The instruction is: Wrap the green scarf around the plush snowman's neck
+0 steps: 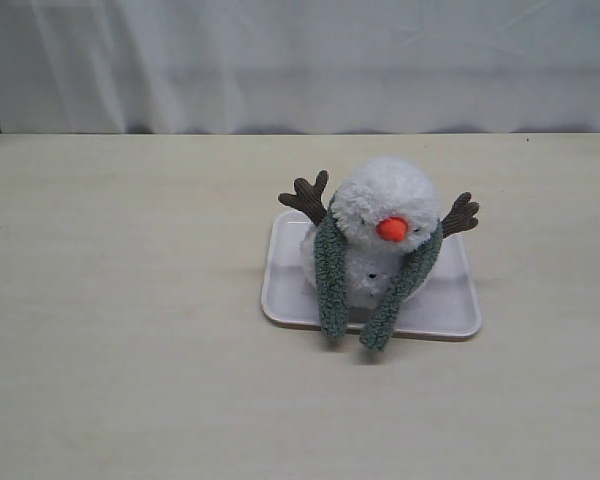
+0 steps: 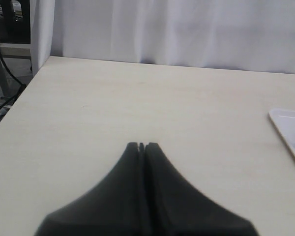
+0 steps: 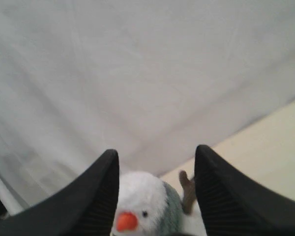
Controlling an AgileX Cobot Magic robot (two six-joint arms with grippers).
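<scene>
The plush snowman (image 1: 385,205) sits on a white tray (image 1: 450,310), leaning forward, with its orange nose (image 1: 391,229) pointing down toward the front. The green scarf (image 1: 330,275) lies over the back of its neck, and both ends hang down the front to the tray's near edge. Neither gripper shows in the exterior view. My left gripper (image 2: 142,145) is shut and empty above bare table, away from the tray. My right gripper (image 3: 156,150) is open and holds nothing. Beyond its jaws I see the snowman's head (image 3: 140,196) and a strip of scarf (image 3: 172,206).
A white curtain (image 1: 300,60) hangs behind the table's far edge. One corner of the tray (image 2: 290,128) shows in the left wrist view. The snowman's brown twig arms (image 1: 308,196) (image 1: 461,213) stick out to both sides. Pale wooden tabletop (image 1: 120,300) surrounds the tray.
</scene>
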